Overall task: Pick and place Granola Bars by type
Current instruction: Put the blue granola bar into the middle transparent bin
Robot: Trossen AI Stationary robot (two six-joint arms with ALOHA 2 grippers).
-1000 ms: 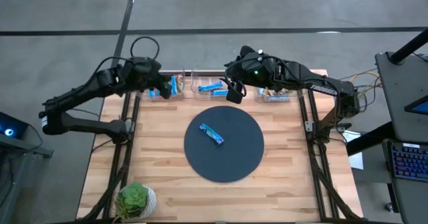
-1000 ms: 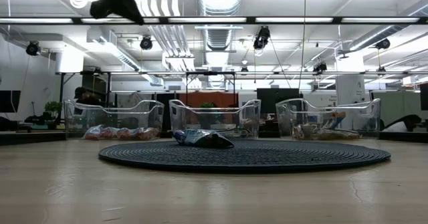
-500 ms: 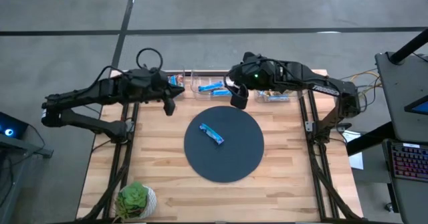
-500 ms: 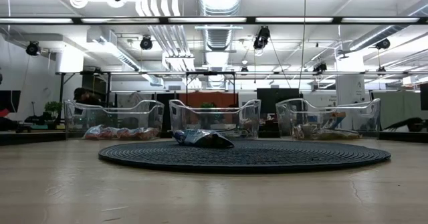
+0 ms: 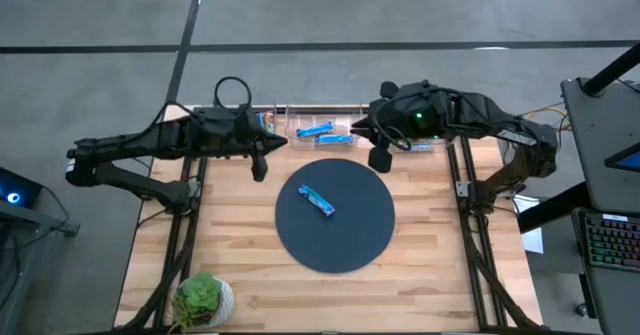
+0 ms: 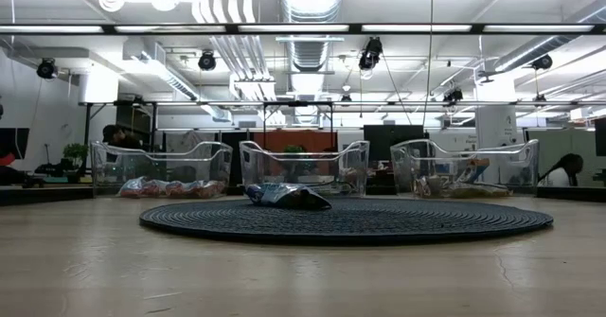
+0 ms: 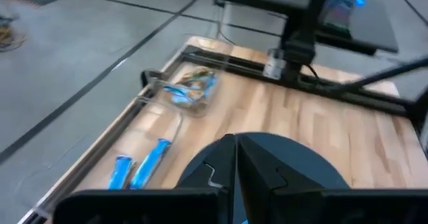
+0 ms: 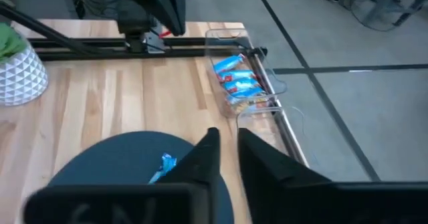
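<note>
One blue granola bar (image 5: 318,202) lies flat on the dark round disc (image 5: 335,245) in mid-table; the low view shows the bar (image 6: 284,196) too. More granola bars lie in three clear bins along the far edge: blue-and-red ones in the left bin (image 8: 239,83), two blue ones in the middle bin (image 5: 322,130), tan ones in the right bin (image 7: 190,90). My left gripper (image 5: 260,161) hangs shut above the wood left of the disc. My right gripper (image 5: 380,159) hangs above the middle bin's right end, fingers (image 8: 224,150) a narrow gap apart with nothing between them.
A potted plant in a white pot (image 5: 205,300) stands at the near left corner. Both arms' frames run along the table's left and right sides. Bare wood (image 5: 440,255) lies around the disc.
My left gripper has swung from over the left bin toward the table's right and near edges, ending beside the disc. My right gripper has drawn back toward the right and near edges. The blue bar on the disc has not moved.
</note>
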